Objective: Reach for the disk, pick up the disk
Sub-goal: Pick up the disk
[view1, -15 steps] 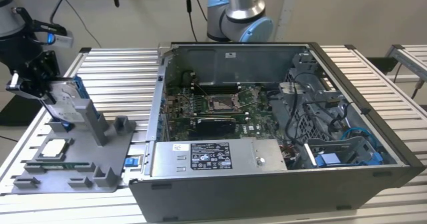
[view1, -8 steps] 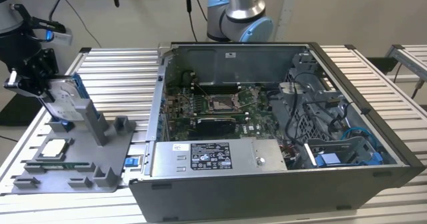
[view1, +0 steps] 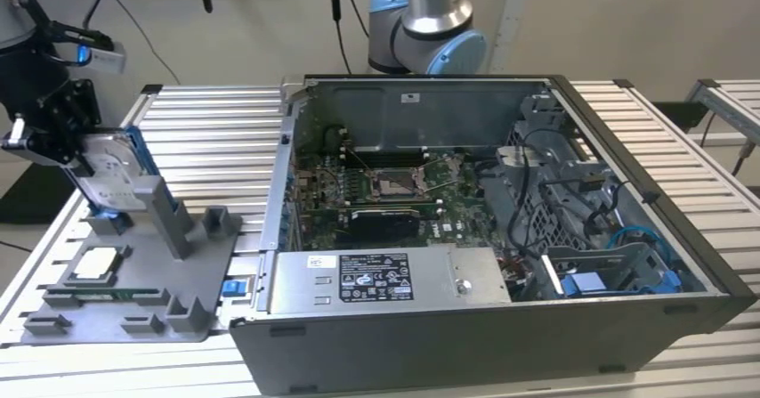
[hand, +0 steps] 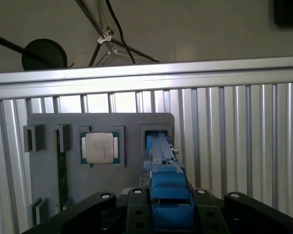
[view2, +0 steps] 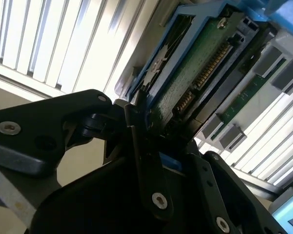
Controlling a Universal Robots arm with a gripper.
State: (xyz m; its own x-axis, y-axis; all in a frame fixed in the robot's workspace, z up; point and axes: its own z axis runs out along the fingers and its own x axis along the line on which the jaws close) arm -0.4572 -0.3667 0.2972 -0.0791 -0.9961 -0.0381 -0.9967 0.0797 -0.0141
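The disk (view1: 110, 174) stands on edge at the exterior view's left, silver-grey with a white label, clipped in a blue frame, its lower end at a slot of the grey fixture plate (view1: 142, 278). My black gripper (view1: 85, 144) comes at it from above and is shut on its upper part. In the second wrist view the fingers (view2: 136, 131) clamp the disk's green circuit-board side (view2: 195, 73) and blue frame. In the first wrist view the blue frame (hand: 167, 187) sits between the finger bases. The disk has not yet left its slot.
A small square silver chip (view1: 95, 264) (hand: 101, 147) lies in a pocket of the fixture plate (hand: 112, 126). An open computer case (view1: 475, 238) with a silver box (view1: 380, 278) takes up the middle. A second arm's base (view1: 422, 33) stands behind it. The table is slatted aluminium (view1: 214, 140).
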